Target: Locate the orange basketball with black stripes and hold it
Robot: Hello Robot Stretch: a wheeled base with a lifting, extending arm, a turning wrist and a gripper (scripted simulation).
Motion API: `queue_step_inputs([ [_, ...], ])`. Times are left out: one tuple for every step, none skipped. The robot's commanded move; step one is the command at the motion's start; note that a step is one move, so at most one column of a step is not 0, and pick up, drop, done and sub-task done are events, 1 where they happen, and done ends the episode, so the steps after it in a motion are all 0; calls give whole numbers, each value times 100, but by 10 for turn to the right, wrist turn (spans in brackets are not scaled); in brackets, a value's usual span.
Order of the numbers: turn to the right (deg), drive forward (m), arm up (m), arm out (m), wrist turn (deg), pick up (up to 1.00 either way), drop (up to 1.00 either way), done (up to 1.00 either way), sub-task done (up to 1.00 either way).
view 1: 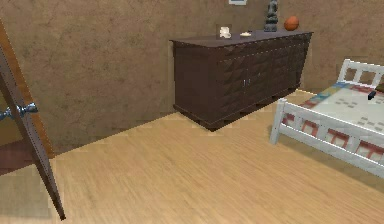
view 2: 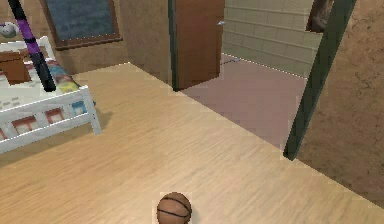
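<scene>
floor (view 1: 180,170): pale wood planks, smooth, low sheen. dresser (view 1: 235,75): dark stained wood, matt. wall (view 1: 90,60): rough mottled brown, plaster-like. bed frame (view 1: 290,125): white painted wood. quilt (view 1: 345,110): patchwork cloth. door handle (view 1: 22,110): shiny metal. basketball (view 2: 174,208): dull orange skin, dark seams.

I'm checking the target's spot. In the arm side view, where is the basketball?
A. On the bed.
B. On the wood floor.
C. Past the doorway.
B: the basketball lies on the wood floor near the view's bottom edge, well apart from the bed.
</scene>
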Motion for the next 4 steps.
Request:
queue_step_inputs([
  [0,0,0,42,0,0,0,0,0],
  [0,0,0,0,450,0,0,0,0],
  [0,0,0,0,450,0,0,0,0],
  [0,0,0,0,450,0,0,0,0],
])
